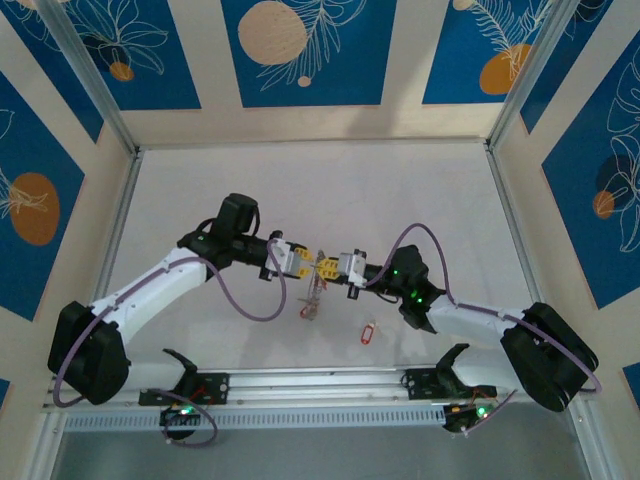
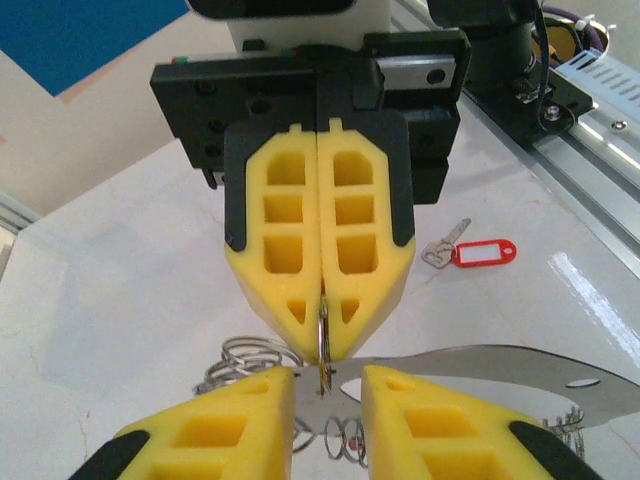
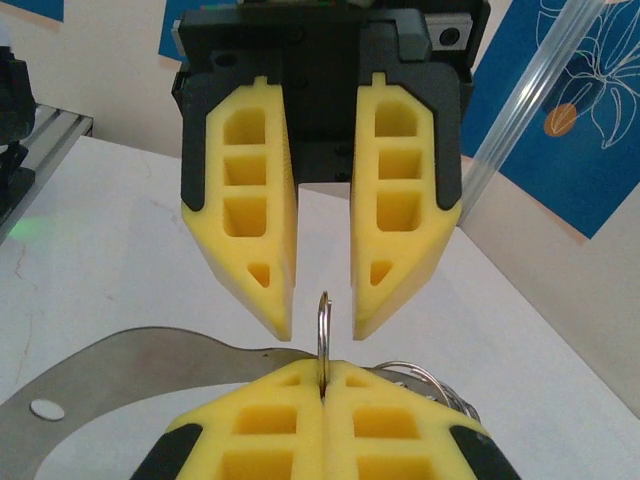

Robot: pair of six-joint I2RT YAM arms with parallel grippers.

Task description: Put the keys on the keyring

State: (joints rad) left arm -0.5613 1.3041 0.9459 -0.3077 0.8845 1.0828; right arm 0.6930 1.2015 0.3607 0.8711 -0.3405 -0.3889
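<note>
Pinching the keyring (image 3: 323, 318) edge-on, the right gripper (image 3: 323, 378) sits at the bottom of its own wrist view. Its yellow fingers are pressed flat together, and the thin silvery hoop stands up out of the seam. Facing it in the upper half of that frame, the left gripper (image 3: 321, 322) is released: its two fingers stand apart with the hoop in the gap, touching neither.

The left wrist view gives the reverse side and adds things the other lacks. A loose key (image 2: 441, 245) with a red tag (image 2: 485, 252) lies flat on the table at centre right. Wire coils (image 2: 245, 358) bunch beside the hoop at lower left. Both wrist views catch a flat metal plate (image 2: 500, 368) next to the hoop.

From above, the arms meet at the centre of the frame with the hoop between the grippers, and the red-tagged key lies just below and right of it. The table (image 1: 200, 190) is pale and faintly marbled. Cream walls with blue floral panels (image 1: 300, 50) surround it, and an aluminium rail (image 1: 320, 385) runs along the bottom.
</note>
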